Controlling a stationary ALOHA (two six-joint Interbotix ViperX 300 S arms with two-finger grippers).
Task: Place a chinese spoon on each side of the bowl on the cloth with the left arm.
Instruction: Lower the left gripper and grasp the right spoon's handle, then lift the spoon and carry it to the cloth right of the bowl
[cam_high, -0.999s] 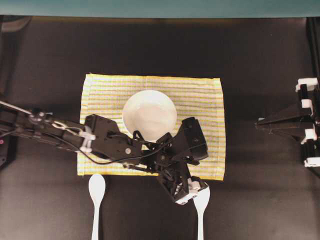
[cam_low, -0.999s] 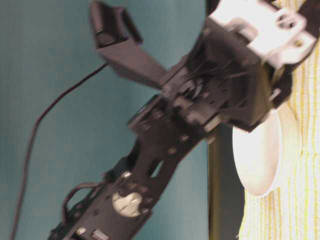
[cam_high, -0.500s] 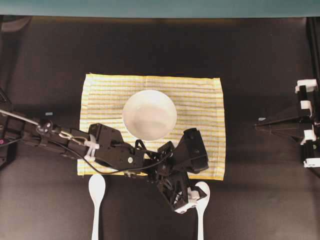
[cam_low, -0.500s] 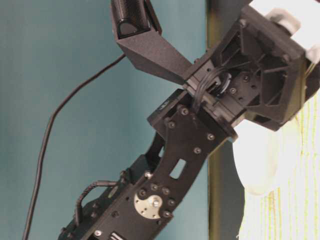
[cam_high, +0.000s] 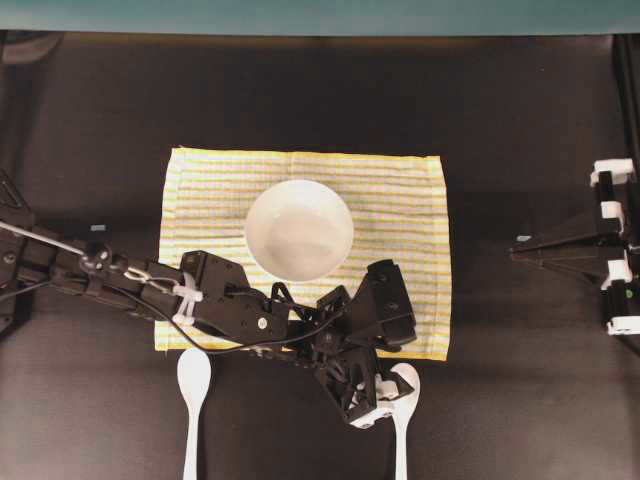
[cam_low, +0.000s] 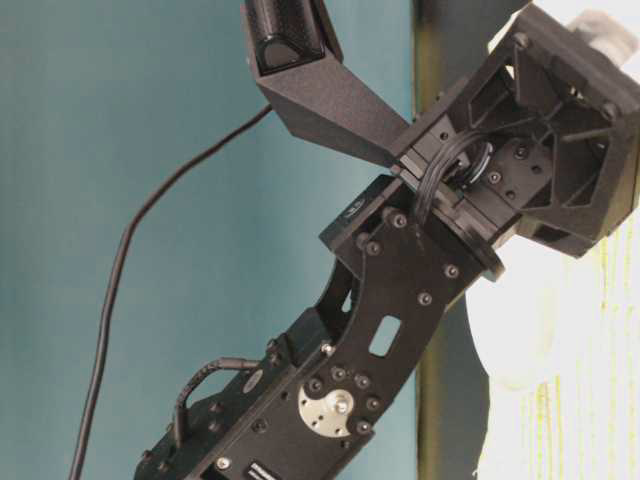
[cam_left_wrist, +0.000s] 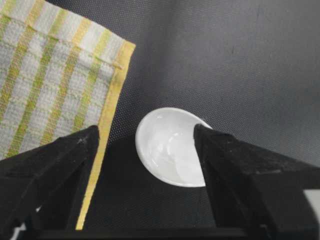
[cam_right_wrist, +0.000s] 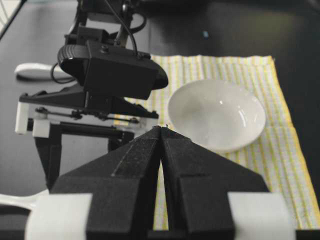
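Note:
The white bowl (cam_high: 299, 230) sits in the middle of the striped yellow cloth (cam_high: 200, 200). Two white chinese spoons lie on the black table in front of the cloth: one (cam_high: 192, 395) at the left, one (cam_high: 403, 440) at the right. My left gripper (cam_high: 380, 400) is down over the right spoon's head. In the left wrist view this spoon's head (cam_left_wrist: 170, 147) lies between the open fingers (cam_left_wrist: 55, 170), nearer the right one, beside the cloth's yellow edge (cam_left_wrist: 107, 125). My right gripper (cam_high: 530, 248) rests shut at the far right, holding nothing.
The left arm (cam_high: 230, 305) stretches low across the cloth's front edge, close to the bowl. In the table-level view the arm (cam_low: 400, 300) covers part of the bowl (cam_low: 525, 330). A teal wall (cam_high: 300, 15) borders the table's far side.
The left gripper has moved forward off the cloth's front right corner and down over the right spoon's head. Its fingers have drawn slightly closer. The right arm has not moved.

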